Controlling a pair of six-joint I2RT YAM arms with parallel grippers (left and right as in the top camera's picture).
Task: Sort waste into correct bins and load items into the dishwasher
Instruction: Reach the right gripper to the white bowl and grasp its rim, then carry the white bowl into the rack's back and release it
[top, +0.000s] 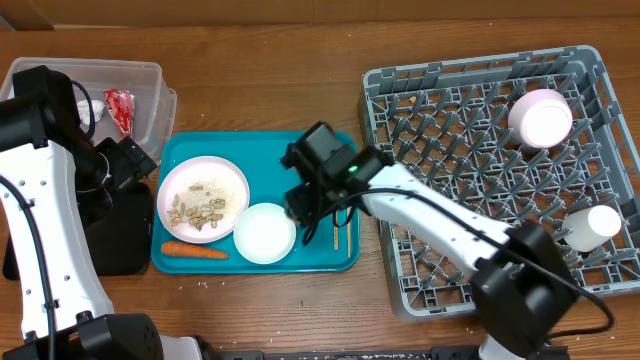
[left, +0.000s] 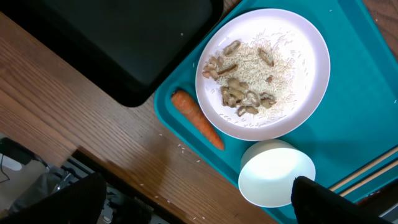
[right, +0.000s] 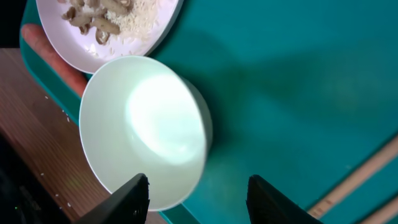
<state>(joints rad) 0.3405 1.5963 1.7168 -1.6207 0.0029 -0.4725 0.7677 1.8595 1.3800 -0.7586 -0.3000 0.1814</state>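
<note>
The white bowl (top: 265, 232) stands on the teal tray (top: 330, 150) at the edge nearest the robot, just beside the plate (top: 232, 180) of nut and rice scraps (top: 205, 207), with the carrot stick (top: 195, 251) along that same edge toward the left corner and the chopsticks (top: 337, 232) to the bowl's right. The right gripper (right: 198, 182) hangs over the bowl's right rim with its jaws partly apart, one finger over the bowl, the other over bare tray, gripping nothing; whether it touches the rim I cannot tell. The left gripper (left: 196, 180) is spread wide and empty above the tray's left edge, beside the black tray (top: 120, 235).
</note>
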